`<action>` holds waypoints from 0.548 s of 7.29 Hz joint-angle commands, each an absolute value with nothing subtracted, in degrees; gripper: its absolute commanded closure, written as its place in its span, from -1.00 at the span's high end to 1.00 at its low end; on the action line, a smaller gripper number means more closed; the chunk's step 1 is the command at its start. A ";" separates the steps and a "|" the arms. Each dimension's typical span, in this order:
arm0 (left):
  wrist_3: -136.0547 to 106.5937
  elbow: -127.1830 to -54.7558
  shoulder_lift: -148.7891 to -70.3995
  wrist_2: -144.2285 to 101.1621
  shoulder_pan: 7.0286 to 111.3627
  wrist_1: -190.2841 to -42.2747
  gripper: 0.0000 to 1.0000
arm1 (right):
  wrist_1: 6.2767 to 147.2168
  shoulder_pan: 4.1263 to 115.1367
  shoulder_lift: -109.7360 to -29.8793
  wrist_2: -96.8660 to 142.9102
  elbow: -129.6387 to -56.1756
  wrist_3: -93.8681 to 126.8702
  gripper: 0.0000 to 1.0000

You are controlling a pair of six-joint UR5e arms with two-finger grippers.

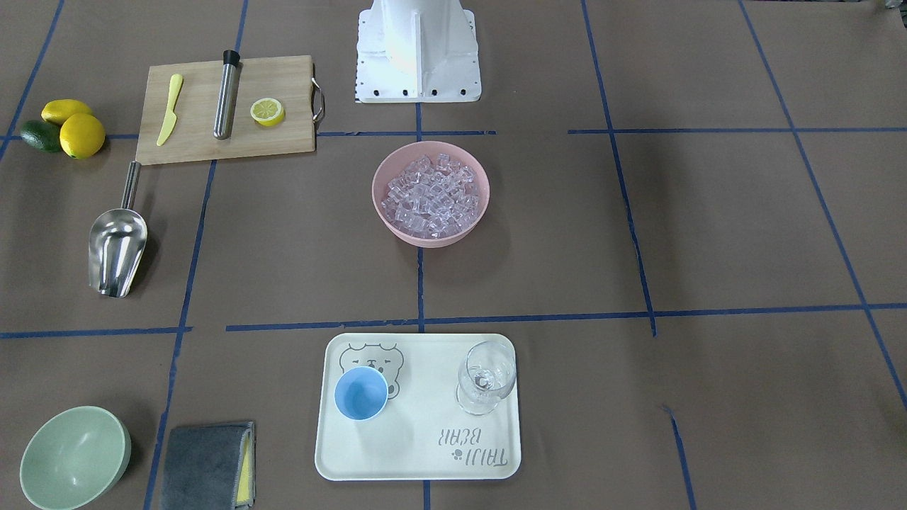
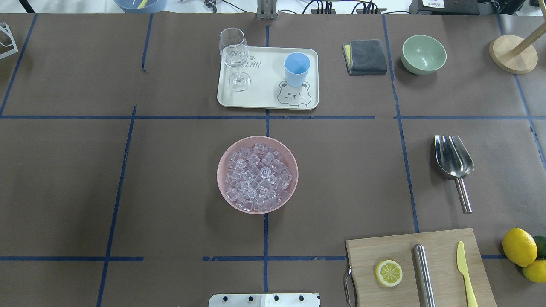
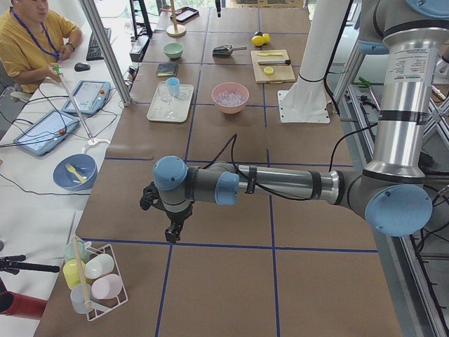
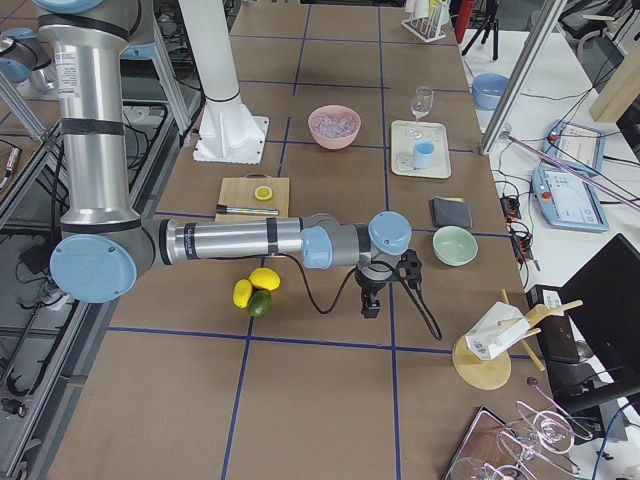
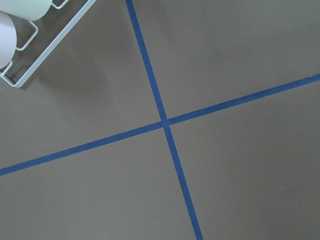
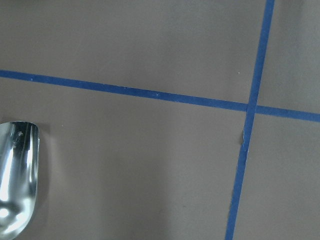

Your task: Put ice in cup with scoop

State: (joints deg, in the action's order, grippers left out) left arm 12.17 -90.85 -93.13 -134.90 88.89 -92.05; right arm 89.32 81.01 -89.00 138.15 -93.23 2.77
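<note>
Overhead and front cameras are looking steeply down on the bowl [image 2: 222,170] from opposite sides; side cameras are facing it from afar; wrist cameras are looking closely at the surface [image 5: 225,60], the right catching the scoop [image 6: 17,170].

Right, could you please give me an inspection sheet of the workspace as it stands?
Surface: table in brown paper, blue tape grid.
Job's things: ice fills pink bowl; cup upright, empty, on tray; scoop lies empty on table.
Clutter: wine glass on tray; green bowl; grey cloth; cutting board with lemon half, steel cylinder, yellow knife; lemons.
Tools: left tool over bare table; right tool near scoop; open or shut, cannot tell.
Cables: black cable loops off right wrist.
Surroundings: operator seated at side desk.
</note>
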 commanded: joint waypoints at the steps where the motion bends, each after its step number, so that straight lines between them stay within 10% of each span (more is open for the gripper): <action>1: 12.56 -92.97 -93.17 -135.26 88.95 -91.50 1.00 | 88.95 81.04 -89.56 138.16 -93.16 2.64 1.00; 4: 12.22 -92.99 -92.64 -137.38 88.86 -91.32 1.00 | 88.51 81.04 -89.74 137.64 -92.99 2.55 1.00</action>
